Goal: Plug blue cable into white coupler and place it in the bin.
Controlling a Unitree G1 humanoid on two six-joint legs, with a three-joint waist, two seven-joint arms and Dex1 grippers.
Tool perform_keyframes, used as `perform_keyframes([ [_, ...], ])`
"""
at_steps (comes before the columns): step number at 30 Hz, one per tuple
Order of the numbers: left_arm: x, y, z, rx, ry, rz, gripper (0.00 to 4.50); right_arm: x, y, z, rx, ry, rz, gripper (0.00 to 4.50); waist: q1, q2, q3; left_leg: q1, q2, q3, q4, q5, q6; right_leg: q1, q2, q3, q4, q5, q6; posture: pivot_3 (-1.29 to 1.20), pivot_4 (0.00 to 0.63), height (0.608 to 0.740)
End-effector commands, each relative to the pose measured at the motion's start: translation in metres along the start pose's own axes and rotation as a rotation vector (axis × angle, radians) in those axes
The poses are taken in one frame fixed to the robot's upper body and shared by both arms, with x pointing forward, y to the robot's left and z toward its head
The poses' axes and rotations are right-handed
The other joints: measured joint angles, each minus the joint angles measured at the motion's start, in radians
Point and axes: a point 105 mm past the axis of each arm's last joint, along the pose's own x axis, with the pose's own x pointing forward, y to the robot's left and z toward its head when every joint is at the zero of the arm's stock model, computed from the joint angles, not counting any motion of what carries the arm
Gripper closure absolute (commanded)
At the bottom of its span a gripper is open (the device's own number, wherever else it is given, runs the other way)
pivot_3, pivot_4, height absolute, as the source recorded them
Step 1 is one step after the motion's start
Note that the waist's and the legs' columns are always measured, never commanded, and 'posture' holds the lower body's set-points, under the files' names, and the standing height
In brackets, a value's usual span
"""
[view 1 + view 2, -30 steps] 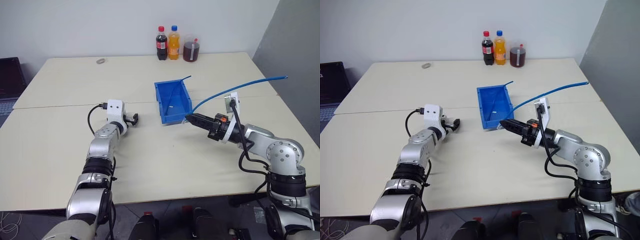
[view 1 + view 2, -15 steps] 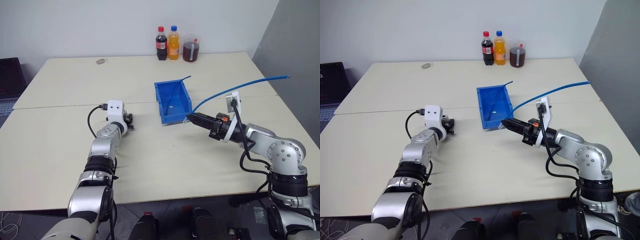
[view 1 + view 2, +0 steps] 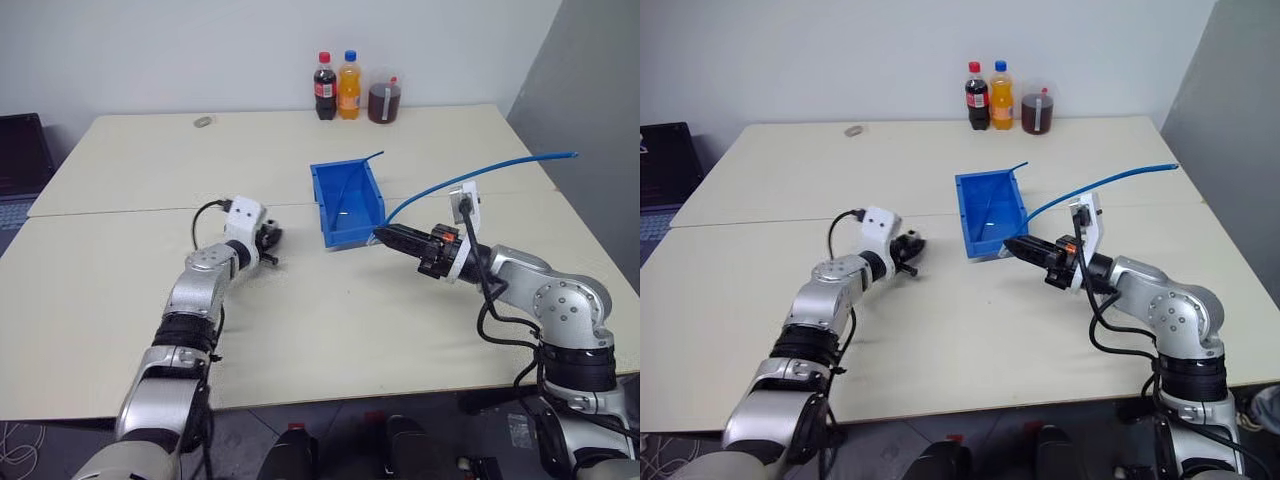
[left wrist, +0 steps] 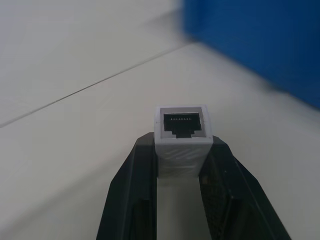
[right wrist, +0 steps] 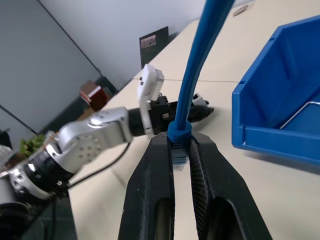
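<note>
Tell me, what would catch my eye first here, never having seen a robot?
Mid-table, the bright blue bin stands between two silver arms. The right gripper pinches a blue cable that arcs off past the table's right edge, and the left gripper holds a tiny white coupler, its socket facing out. Three drinks line the far edge by the wall.

Between my left gripper [image 3: 272, 240] and right gripper [image 3: 378, 236] I see bare surface [image 3: 330, 310]; the near corner of the bin [image 3: 347, 203] juts toward that gap. The blue cable [image 3: 480, 170] arches from the right gripper over the surface's right side, crossing any path there. Three drink containers [image 3: 350, 88] stand at the far edge, close together. A small grey object [image 3: 203, 122] lies far left.
</note>
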Motion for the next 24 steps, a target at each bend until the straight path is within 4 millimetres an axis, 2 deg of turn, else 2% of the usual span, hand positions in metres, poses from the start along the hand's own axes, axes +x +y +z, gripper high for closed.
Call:
perform_keyframes([
  [1, -0.011, -0.054, 0.019, 0.115, -0.061, -0.383, 3.7, 0.008, 0.008, 0.017, -0.137, -0.017, 0.04, 4.32, -0.001, 0.0, 0.0, 0.0, 0.0, 0.0, 0.0, 0.0, 0.0, 0.0, 0.0, 0.0, 0.0, 0.0, 0.0, 0.0, 0.15, 0.74],
  [4, -0.014, -0.077, 0.011, 0.197, -0.045, -0.538, 3.7, 0.013, 0.008, 0.013, -0.189, 0.016, 0.054, 4.32, 0.0, 0.0, 0.0, 0.0, 0.001, -0.001, 0.0, -0.001, 0.001, 0.0, 0.0, -0.001, 0.0, 0.0, 0.0, 0.0, 0.15, 0.74],
  [6, -0.013, -0.086, 0.009, 0.218, -0.059, -0.593, 3.7, 0.016, 0.009, 0.009, -0.238, 0.046, 0.072, 4.32, 0.0, 0.0, 0.0, 0.0, 0.001, -0.001, 0.0, -0.002, 0.003, 0.0, 0.0, -0.001, 0.0, 0.0, 0.0, 0.0, 0.15, 0.74],
  [9, -0.004, -0.093, -0.002, 0.233, -0.073, -0.631, 3.7, 0.02, 0.013, -0.016, -0.347, 0.14, 0.13, 4.32, 0.001, 0.0, 0.0, 0.0, 0.001, -0.001, 0.001, -0.002, 0.004, 0.0, 0.0, -0.001, 0.0, 0.0, 0.0, 0.0, 0.15, 0.74],
  [12, 0.002, -0.1, -0.012, 0.249, -0.069, -0.673, 3.7, 0.022, 0.003, -0.038, -0.434, 0.213, 0.148, 4.32, 0.001, 0.0, 0.0, 0.001, 0.0, 0.0, 0.001, -0.002, 0.005, 0.001, 0.0, -0.001, 0.0, 0.0, 0.0, 0.0, 0.15, 0.74],
  [16, 0.007, -0.106, -0.014, 0.248, -0.088, -0.704, 3.7, 0.026, -0.003, -0.051, -0.508, 0.244, 0.177, 4.32, 0.001, -0.001, 0.0, 0.0, 0.0, 0.002, 0.001, -0.003, 0.005, 0.001, 0.0, -0.001, 0.0, 0.0, 0.0, 0.0, 0.15, 0.74],
  [24, 0.01, -0.112, -0.018, 0.241, -0.098, -0.708, 3.7, 0.034, -0.003, -0.073, -0.513, 0.241, 0.212, 4.32, 0.005, -0.001, 0.0, 0.001, 0.0, -0.001, 0.002, -0.003, 0.005, 0.001, 0.0, -0.001, 0.0, 0.0, 0.0, 0.0, 0.15, 0.74],
])
